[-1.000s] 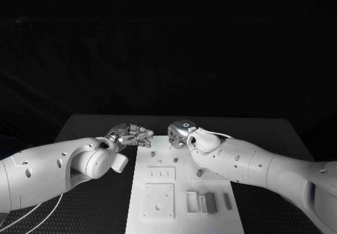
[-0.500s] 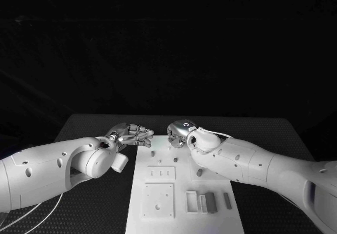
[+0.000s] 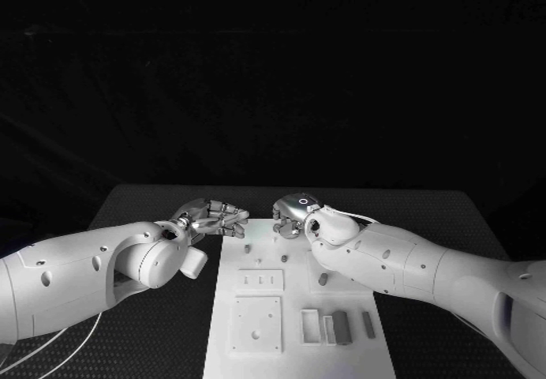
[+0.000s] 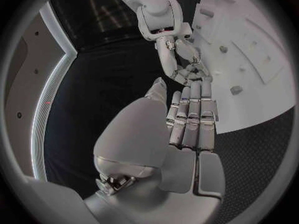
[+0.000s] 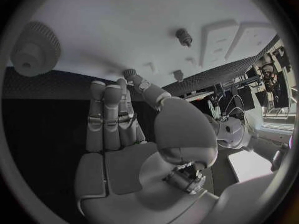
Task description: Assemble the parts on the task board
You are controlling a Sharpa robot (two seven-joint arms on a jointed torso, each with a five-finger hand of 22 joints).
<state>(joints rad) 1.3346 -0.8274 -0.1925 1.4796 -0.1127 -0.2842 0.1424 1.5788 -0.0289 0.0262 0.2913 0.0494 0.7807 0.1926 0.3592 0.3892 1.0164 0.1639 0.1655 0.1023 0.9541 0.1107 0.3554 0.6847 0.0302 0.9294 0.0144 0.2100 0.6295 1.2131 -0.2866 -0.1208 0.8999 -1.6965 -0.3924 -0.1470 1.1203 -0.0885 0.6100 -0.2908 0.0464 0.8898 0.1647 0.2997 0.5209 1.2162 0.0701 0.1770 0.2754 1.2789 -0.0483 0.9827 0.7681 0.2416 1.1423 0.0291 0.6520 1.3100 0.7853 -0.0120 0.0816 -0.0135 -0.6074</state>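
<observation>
Black table [image 3: 455, 213], both hands empty, fingers apart; gear [image 5: 34, 50] in right wrist view alone.

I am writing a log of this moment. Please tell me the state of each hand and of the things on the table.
Left hand: empty, at the board's far end.
Right hand: empty, over the board's far end.
Task board: flat on the table.
Gear: lying on the board.
Grey parts: lying near the board's near end.

A black counter [image 3: 148, 205] sits under everything. Its top looks bumpy, like a dark mat with tiny dots. It reaches out toward 9 o'clock and toward 3 o'clock. Behind it, up at 12 o'clock, hangs a dark curtain [image 3: 273, 95] with soft folds.
</observation>
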